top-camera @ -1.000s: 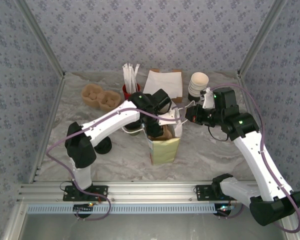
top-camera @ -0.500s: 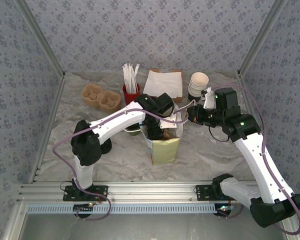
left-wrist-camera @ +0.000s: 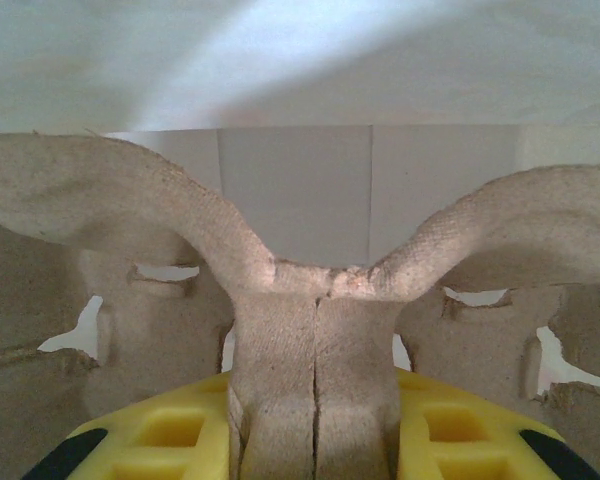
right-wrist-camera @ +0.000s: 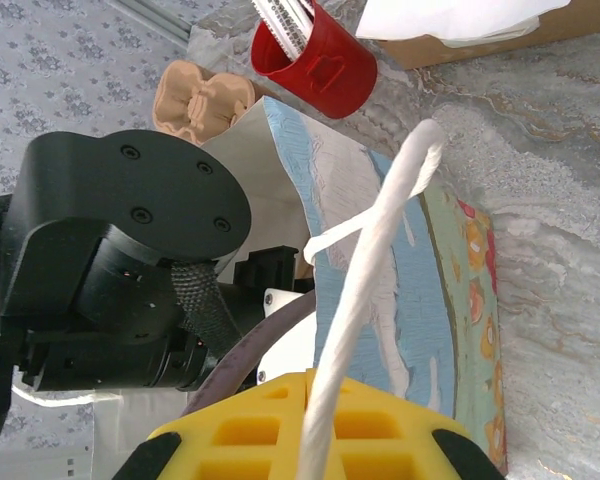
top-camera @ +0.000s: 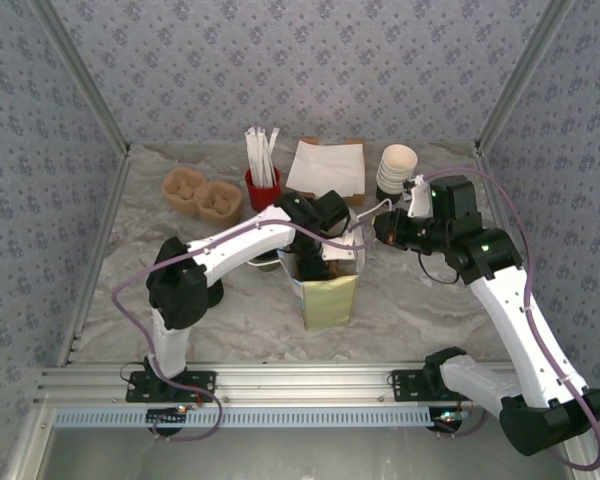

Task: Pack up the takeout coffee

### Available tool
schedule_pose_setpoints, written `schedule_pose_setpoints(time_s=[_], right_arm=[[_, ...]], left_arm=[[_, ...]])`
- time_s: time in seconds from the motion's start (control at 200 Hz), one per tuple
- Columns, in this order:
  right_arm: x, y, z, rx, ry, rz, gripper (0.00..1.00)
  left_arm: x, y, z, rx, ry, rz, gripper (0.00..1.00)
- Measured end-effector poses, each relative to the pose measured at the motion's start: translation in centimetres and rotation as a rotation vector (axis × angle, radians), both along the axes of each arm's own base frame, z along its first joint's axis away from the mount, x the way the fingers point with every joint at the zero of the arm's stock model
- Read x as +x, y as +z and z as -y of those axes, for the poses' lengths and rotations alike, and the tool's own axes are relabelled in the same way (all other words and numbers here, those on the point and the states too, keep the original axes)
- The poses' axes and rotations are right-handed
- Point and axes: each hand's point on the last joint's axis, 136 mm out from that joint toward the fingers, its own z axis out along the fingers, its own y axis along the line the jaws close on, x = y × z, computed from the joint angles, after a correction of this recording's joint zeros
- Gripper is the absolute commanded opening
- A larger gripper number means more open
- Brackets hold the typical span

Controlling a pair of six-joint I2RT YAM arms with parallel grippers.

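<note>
The white-and-yellow paper bag [top-camera: 330, 297] stands upright mid-table with its mouth open. My left gripper [top-camera: 321, 252] reaches down into that mouth. It is shut on the middle handle of a tan pulp cup carrier [left-wrist-camera: 315, 330], which sits between its yellow fingers [left-wrist-camera: 160, 435], with the bag's white inner wall behind. My right gripper [top-camera: 380, 229] is shut on the bag's white cord handle [right-wrist-camera: 380, 250] and holds it out to the right. A small dark-green cup [top-camera: 265, 262], apparently the takeout coffee, peeks out from under my left forearm and is mostly hidden.
At the back stand another tan carrier [top-camera: 202, 194], a red cup with white sticks [top-camera: 262, 182], white napkins on a brown box [top-camera: 327, 166] and a stack of white cups [top-camera: 396, 170]. A black round thing [top-camera: 210, 291] sits by my left elbow.
My left arm has swung right and brought its gripper, with the carrier, lower into the bag's mouth. The right gripper has stayed on the handle.
</note>
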Motion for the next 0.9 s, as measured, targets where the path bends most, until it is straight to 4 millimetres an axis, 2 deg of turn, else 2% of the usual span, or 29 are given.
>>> schedule_pose_setpoints(time_s=[0.43,0.905], right_arm=[[-0.1,0.0,0.2,-0.005,-0.007,0.000,0.09],[0.0,0.0,0.3,-0.008,-0.012,0.001,0.09]], left_arm=[[0.0,-1.5,0.1,0.006,0.000,-0.013,0.33],[0.0,-3.5,0.1,0.006,0.000,-0.012,0.38]])
